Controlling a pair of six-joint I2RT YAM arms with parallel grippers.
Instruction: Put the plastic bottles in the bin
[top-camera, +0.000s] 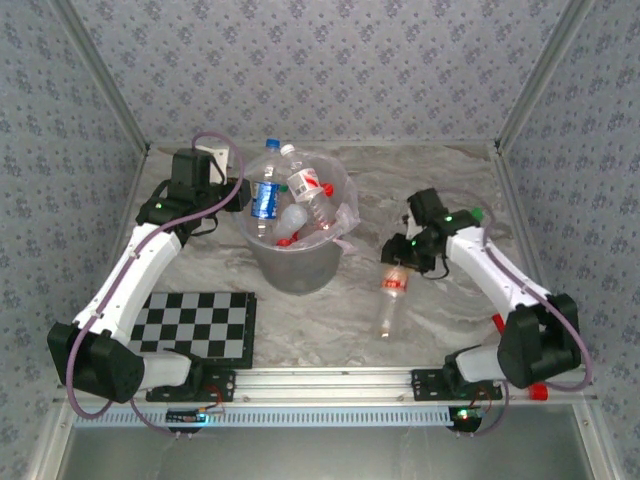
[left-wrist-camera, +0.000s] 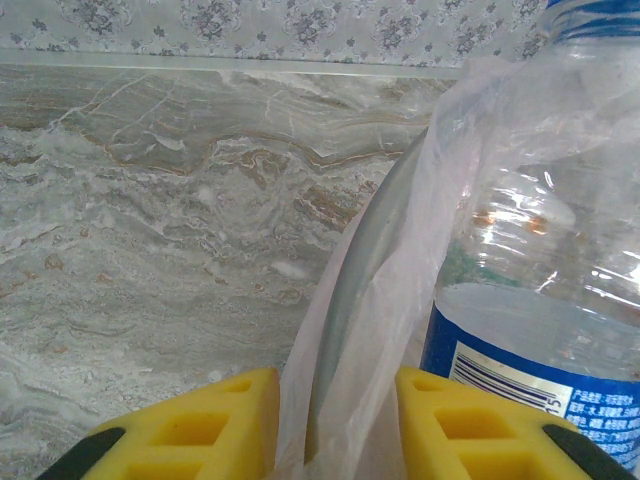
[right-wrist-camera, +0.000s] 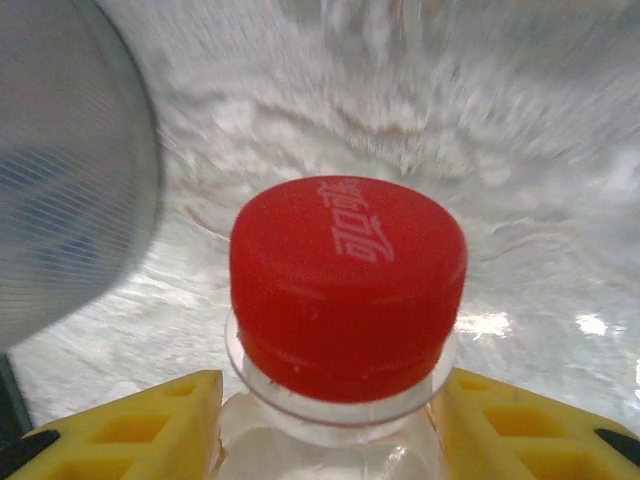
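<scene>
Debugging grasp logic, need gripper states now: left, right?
Left gripper: shut on the rim of the bin.
Right gripper: astride the red-capped bottle, under its cap; grip cannot be told.

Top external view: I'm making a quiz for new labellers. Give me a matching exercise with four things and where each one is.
Things
1. bin
2. checkerboard
3. red-capped bottle
4. blue-label bottle

Places
a. standing inside the bin
b. lying on the table, neck between the right gripper fingers
c. flat, at the table's near left
d. mid-table, rim between the left gripper fingers

Pairs: 1-d, 2-c, 3-b, 4-a
</scene>
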